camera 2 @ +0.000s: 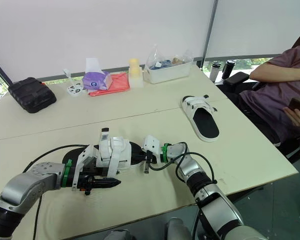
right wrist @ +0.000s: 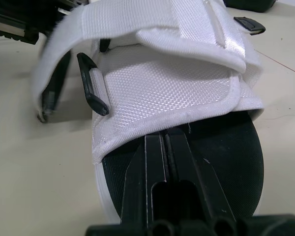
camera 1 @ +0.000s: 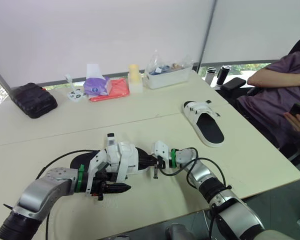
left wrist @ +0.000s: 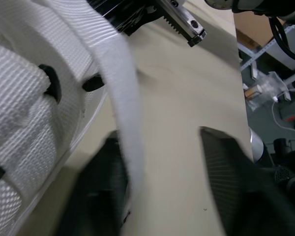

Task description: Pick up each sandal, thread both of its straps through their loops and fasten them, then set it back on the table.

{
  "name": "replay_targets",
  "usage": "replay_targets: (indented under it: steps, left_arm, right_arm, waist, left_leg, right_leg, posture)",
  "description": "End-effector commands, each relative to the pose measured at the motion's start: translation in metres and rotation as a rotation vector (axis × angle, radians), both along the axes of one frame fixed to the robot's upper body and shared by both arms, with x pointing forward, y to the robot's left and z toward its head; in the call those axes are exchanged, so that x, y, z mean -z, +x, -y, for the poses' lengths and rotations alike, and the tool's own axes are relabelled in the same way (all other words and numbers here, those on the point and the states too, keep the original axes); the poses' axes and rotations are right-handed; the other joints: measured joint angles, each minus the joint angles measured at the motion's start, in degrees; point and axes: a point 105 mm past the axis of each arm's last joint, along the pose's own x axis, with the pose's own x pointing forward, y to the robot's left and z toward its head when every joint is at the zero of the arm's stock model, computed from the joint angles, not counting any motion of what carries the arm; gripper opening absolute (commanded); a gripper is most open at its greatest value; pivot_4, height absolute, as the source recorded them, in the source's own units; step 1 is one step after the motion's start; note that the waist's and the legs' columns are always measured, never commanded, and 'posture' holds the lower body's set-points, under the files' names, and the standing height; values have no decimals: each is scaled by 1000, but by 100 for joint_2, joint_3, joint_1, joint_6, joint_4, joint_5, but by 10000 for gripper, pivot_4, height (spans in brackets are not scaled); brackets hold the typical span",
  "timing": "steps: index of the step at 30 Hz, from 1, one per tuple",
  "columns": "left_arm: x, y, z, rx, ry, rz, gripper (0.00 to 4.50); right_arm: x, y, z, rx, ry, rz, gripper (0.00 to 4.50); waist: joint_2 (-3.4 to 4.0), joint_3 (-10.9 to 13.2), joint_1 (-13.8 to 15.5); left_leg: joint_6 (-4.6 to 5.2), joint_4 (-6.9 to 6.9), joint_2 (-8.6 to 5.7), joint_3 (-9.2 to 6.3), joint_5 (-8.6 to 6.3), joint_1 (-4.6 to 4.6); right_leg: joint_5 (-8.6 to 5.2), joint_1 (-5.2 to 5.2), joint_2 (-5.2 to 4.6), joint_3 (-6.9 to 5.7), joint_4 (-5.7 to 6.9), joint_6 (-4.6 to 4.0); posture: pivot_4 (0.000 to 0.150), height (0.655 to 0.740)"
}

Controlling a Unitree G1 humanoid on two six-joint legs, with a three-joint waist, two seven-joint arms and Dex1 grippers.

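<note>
One far sandal point(camera 1: 205, 122), tissues point(camera 1: 96, 85), black pouch point(camera 1: 33, 99)

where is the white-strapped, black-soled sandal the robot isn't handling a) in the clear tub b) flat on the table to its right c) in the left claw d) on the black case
b: the white-strapped, black-soled sandal lies flat on the beige table at the robot's right, apart from the other sandal

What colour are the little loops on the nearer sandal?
The loops are black, set on white straps; clearest in the right wrist view.
</note>
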Motion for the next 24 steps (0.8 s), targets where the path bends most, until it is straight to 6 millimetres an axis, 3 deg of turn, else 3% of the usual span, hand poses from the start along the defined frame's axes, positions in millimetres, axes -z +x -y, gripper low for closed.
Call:
replay_targets:
  steps: [1,6,12,14,18,24]
  left_arm:
    - [-8,7,2,-13,-20,32,1278]
    - [-16,10,3,-32,-61,14,525]
    - [-74,25,9,-92,-347,-62,525]
    - [-89,43,7,-172,-452,-81,525]
    - [-90,67,5,-292,-538,-131,525]
    - [-60,73,14,-287,-479,-228,525]
  right_arm:
    - [68,-21,26,52,-214,-198,0]
    - [68,-21,26,52,-213,-199,0]
    - [68,-21,26,50,-215,-201,0]
    - [69,-22,25,48,-215,-199,0]
    - [69,-22,23,45,-214,-199,0]
    - [69,-23,19,38,-212,-198,0]
  waist:
    - [0,0,4]
    - [0,0,3]
    - [-14,0,9]
    - [-1,-5,3]
    - [-3,-6,-14]
    - [-4,-7,-41]
  left_leg:
    - [0,0,0,0,0,0]
    - [0,-1,0,-1,0,0]
    - [0,1,2,-5,0,1]
    - [0,-1,2,-3,0,2]
    - [-6,-1,2,-6,3,5]
    - [-47,-8,2,-8,24,7]
  right_leg:
    - [0,0,0,0,0,0]
    - [0,0,0,0,0,0]
    - [0,2,2,-8,0,2]
    - [1,5,5,-7,-2,3]
    - [11,8,6,-8,-3,20]
    - [12,-1,7,-8,-4,21]
  posture:
    - [1500,7400]
    - [1500,7400]
    - [1500,7400]
    - [1500,7400]
    - [1500,7400]
    - [1500,7400]
